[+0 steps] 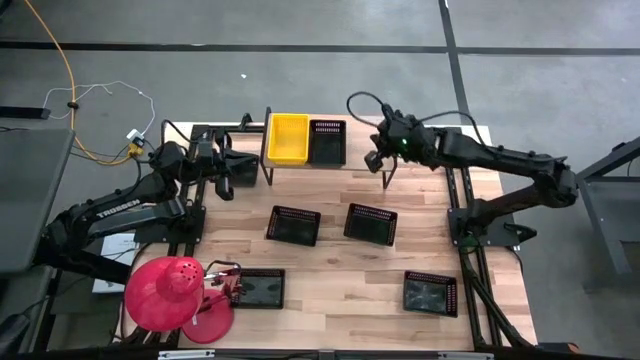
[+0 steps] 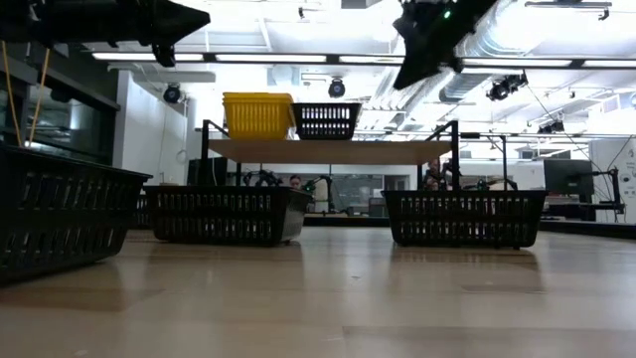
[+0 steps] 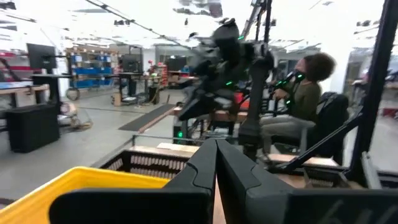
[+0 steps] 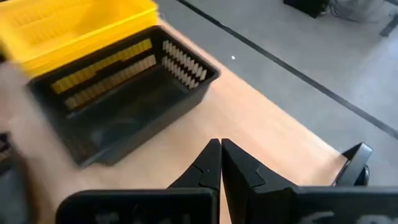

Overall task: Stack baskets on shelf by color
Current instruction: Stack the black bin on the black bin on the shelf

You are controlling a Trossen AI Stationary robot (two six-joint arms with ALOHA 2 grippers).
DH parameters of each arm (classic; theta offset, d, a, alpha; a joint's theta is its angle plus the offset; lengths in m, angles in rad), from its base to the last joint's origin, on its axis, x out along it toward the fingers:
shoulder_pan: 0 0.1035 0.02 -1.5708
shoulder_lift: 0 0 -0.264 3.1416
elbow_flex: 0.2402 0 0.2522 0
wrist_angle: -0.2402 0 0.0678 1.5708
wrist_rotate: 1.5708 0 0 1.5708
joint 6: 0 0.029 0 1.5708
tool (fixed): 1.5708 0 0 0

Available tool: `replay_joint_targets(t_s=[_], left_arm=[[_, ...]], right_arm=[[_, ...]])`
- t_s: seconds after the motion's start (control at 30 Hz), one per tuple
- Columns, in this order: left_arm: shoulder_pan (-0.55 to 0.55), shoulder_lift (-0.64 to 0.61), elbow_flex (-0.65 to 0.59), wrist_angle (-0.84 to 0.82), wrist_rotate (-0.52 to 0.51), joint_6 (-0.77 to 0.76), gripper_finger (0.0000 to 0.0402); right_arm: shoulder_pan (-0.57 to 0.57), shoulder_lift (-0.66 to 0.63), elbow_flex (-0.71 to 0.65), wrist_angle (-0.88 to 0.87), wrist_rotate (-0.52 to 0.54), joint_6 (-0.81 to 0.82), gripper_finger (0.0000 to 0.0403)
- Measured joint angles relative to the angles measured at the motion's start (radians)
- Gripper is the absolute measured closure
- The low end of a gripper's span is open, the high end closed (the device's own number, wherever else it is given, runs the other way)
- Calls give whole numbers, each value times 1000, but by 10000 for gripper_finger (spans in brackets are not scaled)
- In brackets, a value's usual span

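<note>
Bright, even light falls from ceiling strip lamps point(image 2: 328, 62); windows glare white in the left wrist view. Both wrist views smear with motion blur. Shadows on the table point(image 1: 340, 280) stay soft.

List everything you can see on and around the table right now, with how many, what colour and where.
yellow basket: one, yellow, on the shelf, left side
black basket on shelf: one, black, touching the yellow one
loose black baskets: five, black, two mid-table, two near the front edge, one at the back left beside the shelf
shelf: one, light wood, black legs, back of table
red dome: one, red, front left corner
table: one, light wood
seated person: one, beyond the table
left gripper: shut, empty, left of the shelf
right gripper: shut, empty, over the shelf's right end
</note>
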Motion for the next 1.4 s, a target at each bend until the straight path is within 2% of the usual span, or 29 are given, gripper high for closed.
replay_joint_targets(t_s=[0.3, 0.63, 0.77, 0.9, 1.13, 1.23, 1.4], left_arm=[[64, -201, -11, -320, -11, 16, 401], [64, -541, -268, -279, 5, -143, 402], [46, -540, -283, -281, 2, -150, 402], [16, -531, -281, -281, -13, -150, 402], [-86, -528, -287, -251, -190, -137, 401], [-138, -505, -357, -64, -208, -144, 402], [-227, -423, -356, -24, -315, -142, 402]], right_arm=[[272, -53, 0, -79, 181, 28, 403], [525, -52, 0, -186, 318, 148, 403], [587, -52, 0, -304, 350, 270, 403], [645, -52, 0, -456, 401, 460, 403], [767, -49, 0, -576, 444, 761, 403], [796, -38, 0, -581, 447, 811, 403], [789, -17, 0, -577, 442, 831, 403]])
